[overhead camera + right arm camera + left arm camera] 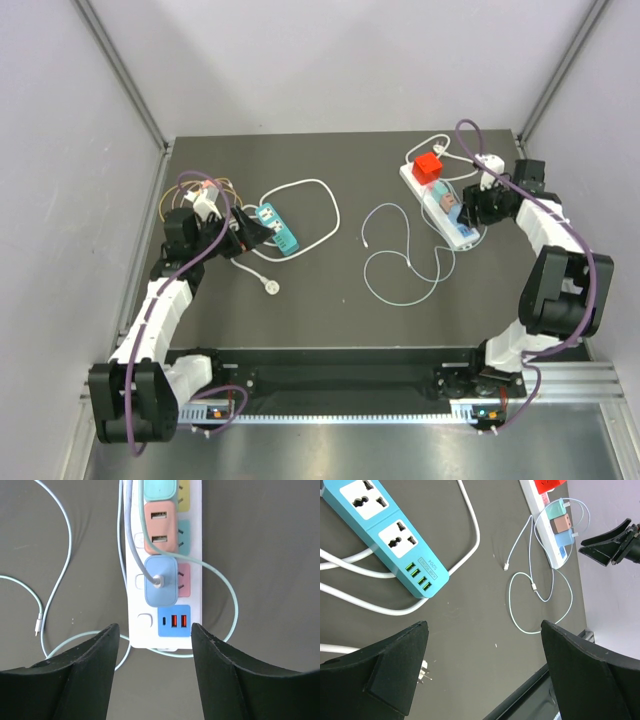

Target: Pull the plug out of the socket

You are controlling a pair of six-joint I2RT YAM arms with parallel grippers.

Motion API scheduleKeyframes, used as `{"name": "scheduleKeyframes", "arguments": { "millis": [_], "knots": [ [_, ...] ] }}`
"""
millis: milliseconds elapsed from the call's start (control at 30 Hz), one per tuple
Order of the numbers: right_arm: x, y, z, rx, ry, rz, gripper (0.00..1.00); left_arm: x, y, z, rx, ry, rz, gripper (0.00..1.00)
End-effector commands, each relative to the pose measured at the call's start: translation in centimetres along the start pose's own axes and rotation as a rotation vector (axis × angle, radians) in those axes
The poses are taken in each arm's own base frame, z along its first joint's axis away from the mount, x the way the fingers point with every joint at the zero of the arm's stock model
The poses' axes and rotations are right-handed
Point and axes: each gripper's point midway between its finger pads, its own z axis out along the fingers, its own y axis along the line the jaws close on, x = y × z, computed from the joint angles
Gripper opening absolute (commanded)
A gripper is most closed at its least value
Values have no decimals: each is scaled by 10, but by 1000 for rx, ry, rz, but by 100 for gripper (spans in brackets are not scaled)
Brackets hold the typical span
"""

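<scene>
The long white socket strip [462, 236] lies at the right rear. It carries a red plug [429, 167] at its far end, then mint, salmon and blue adapters. In the right wrist view the strip [196, 590] runs away from me, with the blue adapter [161, 580] and its grey cable nearest, and the salmon adapter [160, 527] beyond. My right gripper [155, 627] is open and empty, its fingers either side of the strip's near end with the blue USB panel [174, 621]. My left gripper [484, 625] is open and empty beside the teal strip [390, 535].
A pale thin cable [400, 265] loops loosely on the mat left of the white strip. The teal strip's white cord [310, 190] curls behind it, and a loose white plug [270, 287] lies near it. Grey walls close in on both sides.
</scene>
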Motion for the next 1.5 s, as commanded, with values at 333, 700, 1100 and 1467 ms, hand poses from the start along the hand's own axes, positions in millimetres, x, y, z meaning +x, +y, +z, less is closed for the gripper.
{"name": "scheduleKeyframes", "arguments": {
  "millis": [333, 700, 1100, 1467],
  "knots": [
    [-21, -1, 39, 45, -17, -34, 51, -5, -8, 3, 62, -8, 29, 99],
    [-31, 0, 55, 78, -16, -80, 4, 1, -35, 8, 239, 55, -5, 99],
    [-49, 66, 12, -168, -195, -168, 0, 36, -60, 90, 285, 171, -161, 97],
    [-41, 77, 13, -214, -207, -141, 0, 20, -78, 203, 287, 209, -259, 84]
  ]
}}
